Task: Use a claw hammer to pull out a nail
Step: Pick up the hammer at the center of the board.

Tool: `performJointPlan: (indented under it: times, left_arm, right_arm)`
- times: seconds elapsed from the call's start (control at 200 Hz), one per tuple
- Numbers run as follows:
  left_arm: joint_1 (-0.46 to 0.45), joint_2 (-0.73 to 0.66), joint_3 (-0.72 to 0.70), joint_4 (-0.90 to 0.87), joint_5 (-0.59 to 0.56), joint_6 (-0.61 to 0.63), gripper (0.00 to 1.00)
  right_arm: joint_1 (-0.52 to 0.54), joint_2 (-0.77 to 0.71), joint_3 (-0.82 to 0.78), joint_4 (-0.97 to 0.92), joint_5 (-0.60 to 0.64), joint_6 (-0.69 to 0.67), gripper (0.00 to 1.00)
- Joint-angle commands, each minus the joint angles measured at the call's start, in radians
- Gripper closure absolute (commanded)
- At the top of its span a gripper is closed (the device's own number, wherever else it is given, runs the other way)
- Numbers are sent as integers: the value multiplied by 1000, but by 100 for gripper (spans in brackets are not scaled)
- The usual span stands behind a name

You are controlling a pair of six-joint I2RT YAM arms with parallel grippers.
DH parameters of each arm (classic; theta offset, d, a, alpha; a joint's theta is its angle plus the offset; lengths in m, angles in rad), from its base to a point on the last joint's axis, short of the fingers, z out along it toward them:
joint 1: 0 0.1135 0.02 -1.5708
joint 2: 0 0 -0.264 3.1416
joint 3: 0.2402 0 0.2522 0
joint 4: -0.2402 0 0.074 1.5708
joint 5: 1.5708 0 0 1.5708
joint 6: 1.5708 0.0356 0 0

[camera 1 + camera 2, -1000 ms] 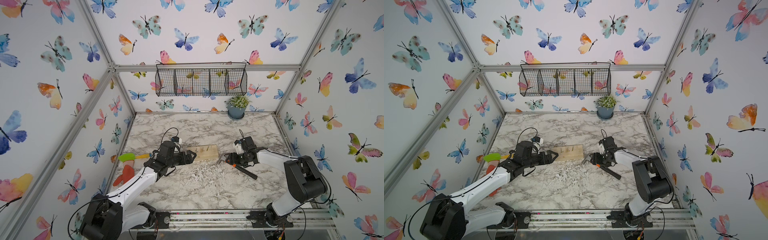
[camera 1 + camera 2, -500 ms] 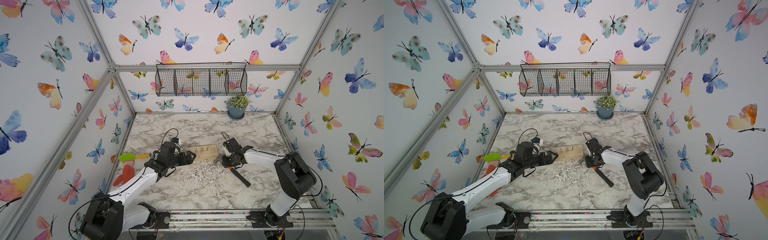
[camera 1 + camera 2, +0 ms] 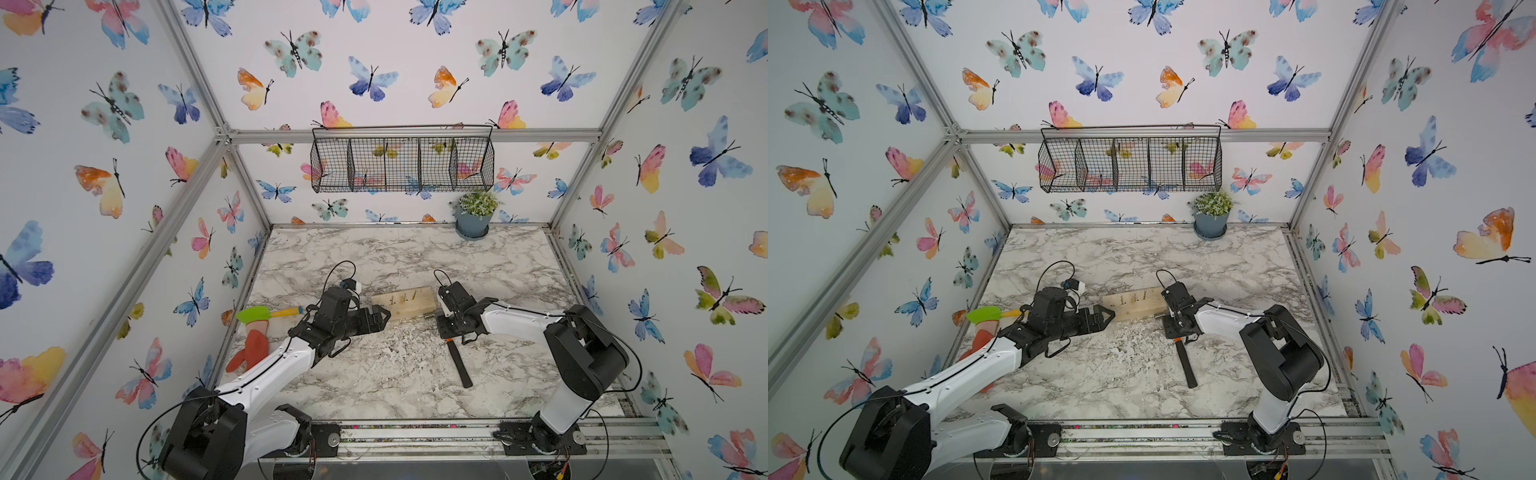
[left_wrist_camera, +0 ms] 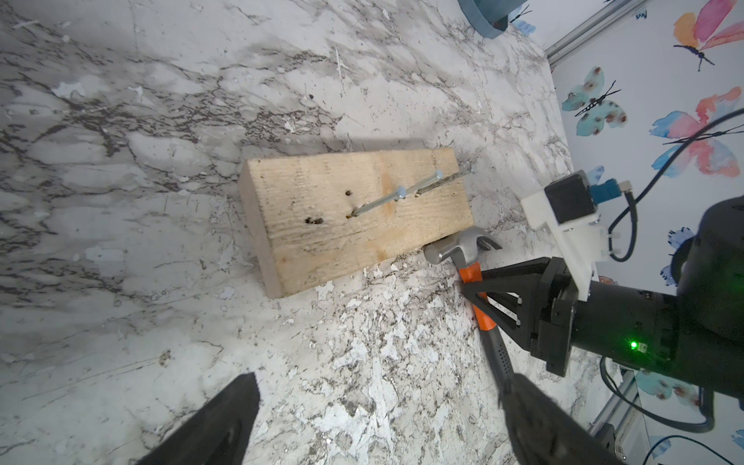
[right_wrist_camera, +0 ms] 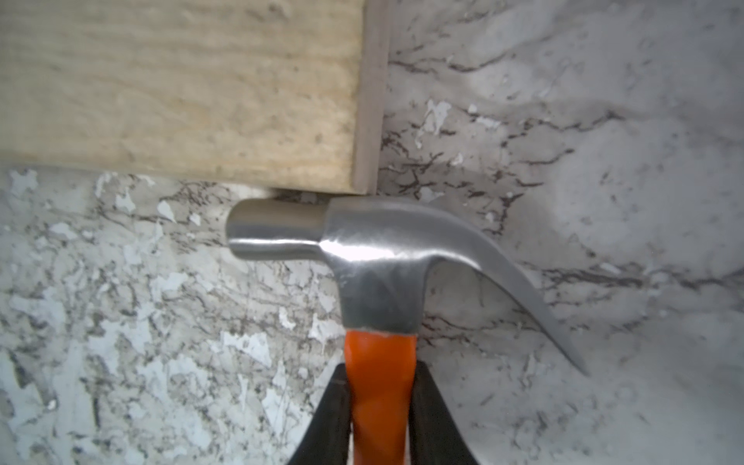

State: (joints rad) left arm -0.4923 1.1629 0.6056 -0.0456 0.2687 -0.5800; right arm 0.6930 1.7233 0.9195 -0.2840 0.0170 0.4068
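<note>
right hand (image 5: pixel 380 382) clamped on the orange neck of the claw hammer (image 5: pixel 382 257), which lies on the worktop (image 3: pixel 395 374) with its head just beside the wood block (image 4: pixel 354 217) corner; left hand (image 3: pixel 380 319) spread wide, empty, near the block's other end.

The left arm (image 3: pixel 266 370) and right arm (image 3: pixel 519 320) have white shells, black joints and looping black cables. The black right pincer (image 4: pixel 469 284), at right in the left wrist view, has a green light (image 4: pixel 633 345) behind it.
</note>
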Motion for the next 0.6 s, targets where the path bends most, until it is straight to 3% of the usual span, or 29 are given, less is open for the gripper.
performJointPlan:
  times: [0.0, 0.17, 0.596]
  left_arm:
    - [-4, -11, -3, 13, -11, -3, 5]
    - [-3, -14, -5, 16, -11, -6, 5]
    - [-19, -18, -1, 47, -2, -3, 4]
  right_arm:
    - [11, 61, -66, -99, -39, 25, 82]
    - [11, -7, -85, -88, -64, 42, 97]
    - [-14, -274, -117, -12, -187, 120, 97]
